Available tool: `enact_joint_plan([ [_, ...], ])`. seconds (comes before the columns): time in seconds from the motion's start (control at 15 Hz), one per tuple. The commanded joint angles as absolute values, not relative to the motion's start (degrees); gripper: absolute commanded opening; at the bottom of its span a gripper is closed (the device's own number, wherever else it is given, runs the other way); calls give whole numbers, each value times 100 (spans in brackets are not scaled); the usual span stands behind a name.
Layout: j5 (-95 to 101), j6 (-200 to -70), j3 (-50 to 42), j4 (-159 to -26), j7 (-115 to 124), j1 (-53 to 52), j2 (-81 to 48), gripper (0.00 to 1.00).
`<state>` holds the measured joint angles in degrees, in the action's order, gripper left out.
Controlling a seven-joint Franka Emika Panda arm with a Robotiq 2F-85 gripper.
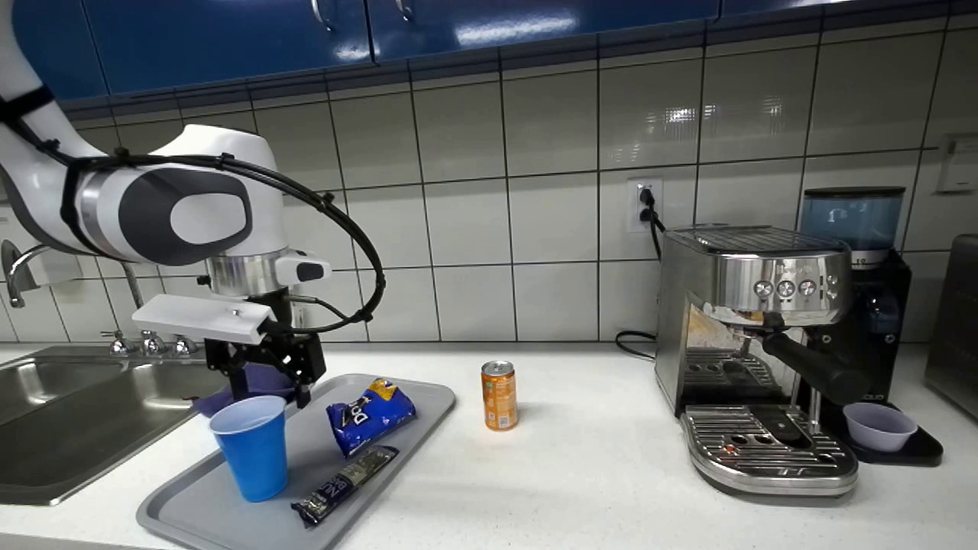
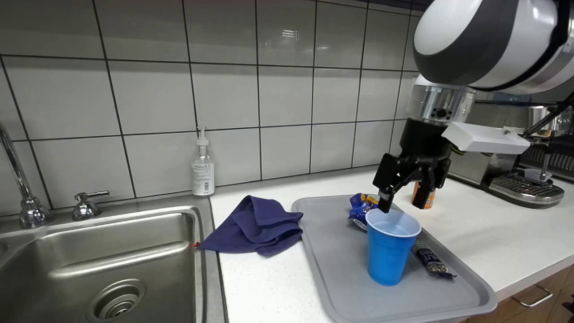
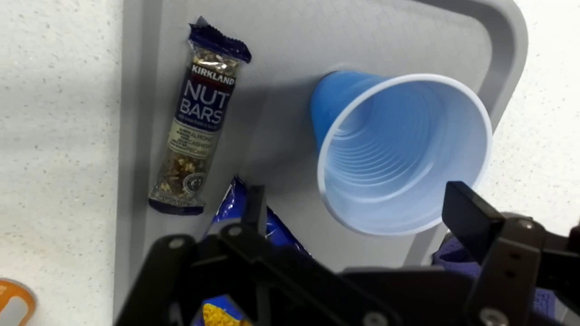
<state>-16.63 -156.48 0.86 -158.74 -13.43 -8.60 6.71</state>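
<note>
Robotiq gripper (image 2: 402,205): fingers (image 3: 471,215) are spread really wide and it's got nothing in its grip. It's hanging over the gray serving tray (image 2: 341,278), right by the cup's rim on the wall side. In the wrist view a fingertip overlaps that rim, but I honestly can't tell if it's touching.

Blue plastic cup (image 1: 252,458): standing upright on the tray, in the half toward the counter's front edge, roughly midway between the tray's two long edges. Pale, ridged inside.

Kirkland nut bar (image 3: 195,117): lying flat, label up, along the tray's long edge on the espresso machine (image 1: 764,263) side.

Blue snack bag (image 1: 370,416): also on the tray, closer to the wall end than the nut bar. Yellow-orange patch on it, and the gripper covers part of it in the wrist view.

Orange can (image 1: 499,397): upright on the white counter (image 1: 581,473), past the tray's long edge on the machine side, not touching it.

Purple cloth (image 2: 255,231): crumpled on the counter between the steel sink (image 2: 112,233) and the tray, right beside the tray's back corner.

Pump bottle (image 2: 203,175): upright near the wall, at the sink's back corner.
</note>
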Motion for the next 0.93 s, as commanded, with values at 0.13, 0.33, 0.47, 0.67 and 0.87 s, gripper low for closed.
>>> enact_joint_plan([
  [0.13,-1260,-15767,249,-15806,-1301,-909,989,100],
  [0.33,-1180,-15896,347,-15601,-1256,-1012,893,100],
  [0.47,-1212,-15981,413,-15445,-1231,-1094,790,100],
  [0.67,-1164,-16063,534,-15195,-1144,-1164,599,100],
  [0.87,-1019,-16125,681,-14917,-974,-1186,352,100],
])
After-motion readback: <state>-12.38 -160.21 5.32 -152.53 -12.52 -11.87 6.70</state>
